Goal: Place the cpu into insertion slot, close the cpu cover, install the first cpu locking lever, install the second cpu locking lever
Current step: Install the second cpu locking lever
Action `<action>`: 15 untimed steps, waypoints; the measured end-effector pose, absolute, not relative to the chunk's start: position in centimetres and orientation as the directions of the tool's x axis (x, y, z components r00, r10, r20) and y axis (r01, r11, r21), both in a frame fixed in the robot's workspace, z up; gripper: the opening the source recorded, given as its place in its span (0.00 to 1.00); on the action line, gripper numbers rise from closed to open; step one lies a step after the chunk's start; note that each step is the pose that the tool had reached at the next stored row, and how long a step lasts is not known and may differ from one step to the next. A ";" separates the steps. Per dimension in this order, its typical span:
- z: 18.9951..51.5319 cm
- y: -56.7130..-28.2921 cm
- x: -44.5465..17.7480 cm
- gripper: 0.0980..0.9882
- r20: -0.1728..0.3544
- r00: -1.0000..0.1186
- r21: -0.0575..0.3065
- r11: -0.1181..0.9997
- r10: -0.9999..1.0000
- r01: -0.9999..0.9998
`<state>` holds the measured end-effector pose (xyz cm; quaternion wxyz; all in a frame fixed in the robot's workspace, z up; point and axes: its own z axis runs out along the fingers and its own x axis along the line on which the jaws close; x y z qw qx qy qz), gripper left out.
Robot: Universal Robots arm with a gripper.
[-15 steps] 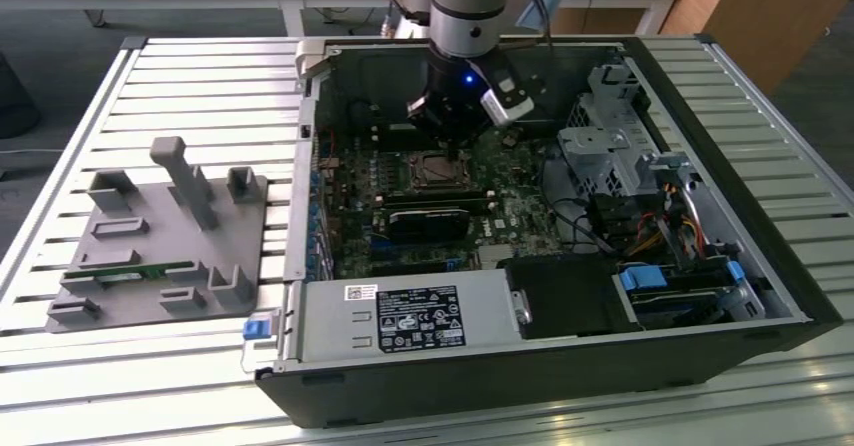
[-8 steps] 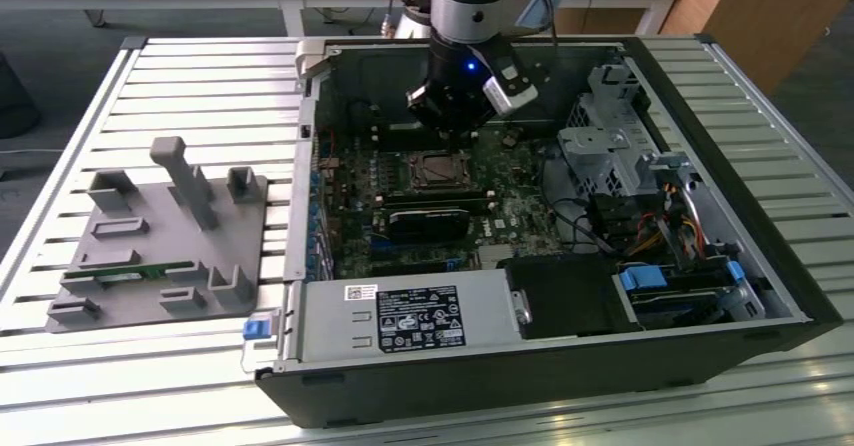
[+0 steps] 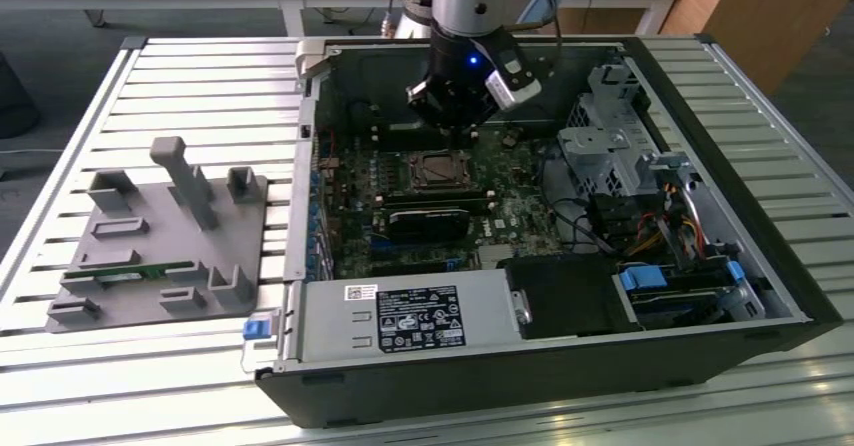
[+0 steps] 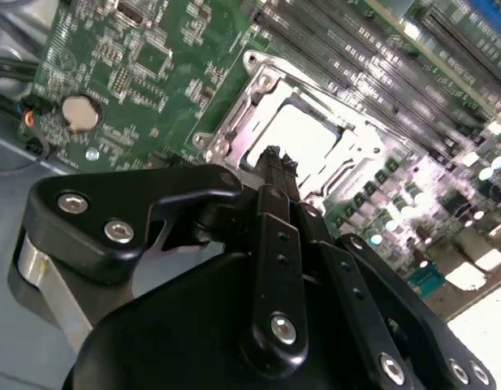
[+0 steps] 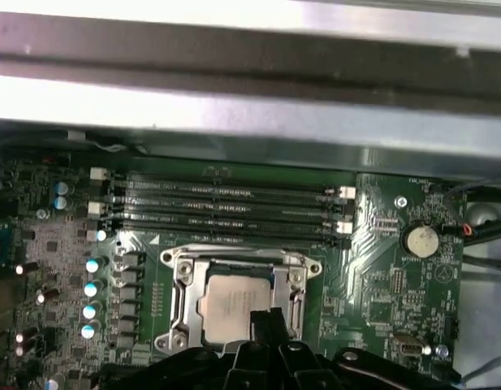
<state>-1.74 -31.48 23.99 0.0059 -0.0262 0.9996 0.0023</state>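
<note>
A slatted metal tabletop (image 3: 200, 66) is carrying an open computer case. The gripper (image 4: 270, 154), fingers together, is hovering beside the insertion slot (image 5: 238, 305), where the cpu (image 5: 234, 305) is sitting under the cpu cover (image 5: 297, 280). Pressing off-centre could bend the cover.

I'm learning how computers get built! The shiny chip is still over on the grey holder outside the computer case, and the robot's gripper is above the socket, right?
Not quite. The cpu is not on the grey holder; the first wrist view shows it already sitting in the insertion slot, inside the silver cpu cover. The rest holds: the gripper is above the socket in the exterior view.
</note>
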 end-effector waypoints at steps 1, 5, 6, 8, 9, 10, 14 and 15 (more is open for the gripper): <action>24.0 -31.8 -1.7 0.01 -0.012 -0.999 0.004 0.999 -0.052 -0.052; 24.0 -33.0 -1.7 0.01 -0.012 -0.999 0.004 0.999 -0.052 -0.052; 24.0 -33.3 -1.7 0.01 -0.012 -0.999 0.004 0.999 -0.052 -0.052; 24.0 -33.9 -1.7 0.01 -0.012 -0.999 0.004 0.999 -0.052 -0.053; 24.0 -34.2 -1.7 0.01 -0.011 -0.999 0.004 0.999 -0.052 -0.052; 24.0 -34.4 -1.7 0.01 -0.011 -0.999 0.004 0.999 -0.052 -0.052; 24.0 -35.3 -1.7 0.01 0.000 -0.999 0.005 0.999 -0.052 -0.052; 24.0 -35.5 -1.7 0.01 0.005 -0.999 0.005 0.999 -0.052 -0.052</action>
